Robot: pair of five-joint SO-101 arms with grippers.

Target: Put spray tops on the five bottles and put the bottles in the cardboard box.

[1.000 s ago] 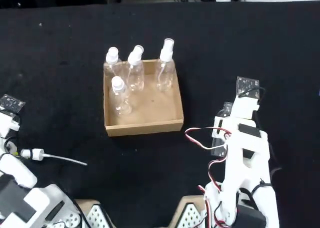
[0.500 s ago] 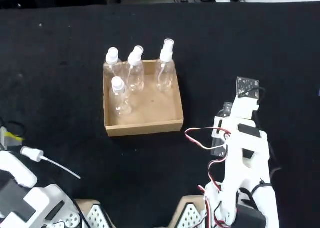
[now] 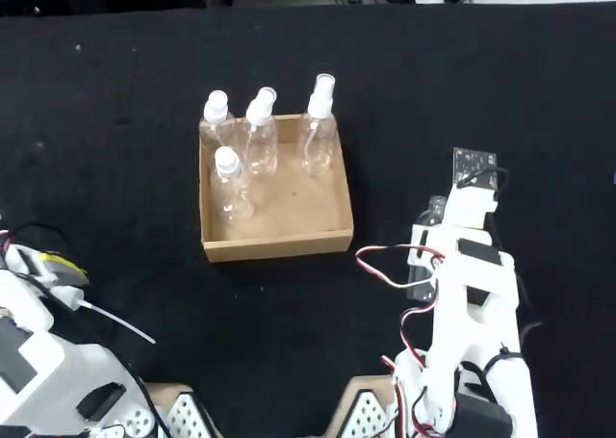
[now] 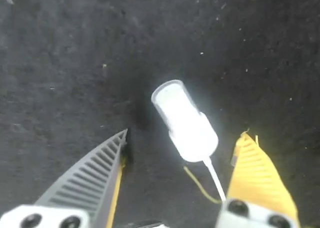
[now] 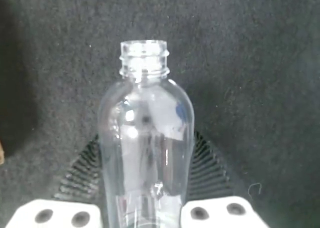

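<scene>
Your left gripper (image 4: 185,135) straddles the white plastic spray top (image 4: 182,120), jaws wide and gripping nothing, well left of the brown cardboard box (image 3: 276,243). Your right gripper (image 5: 147,145) clamps the clear uncapped plastic bottle (image 5: 145,107) right of that box.

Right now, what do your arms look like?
The left arm and right arm are white plastic with black parts; red and white wires loop off the right. The left gripper has one grey ribbed finger, one yellow; the right gripper has dark ones.
</scene>
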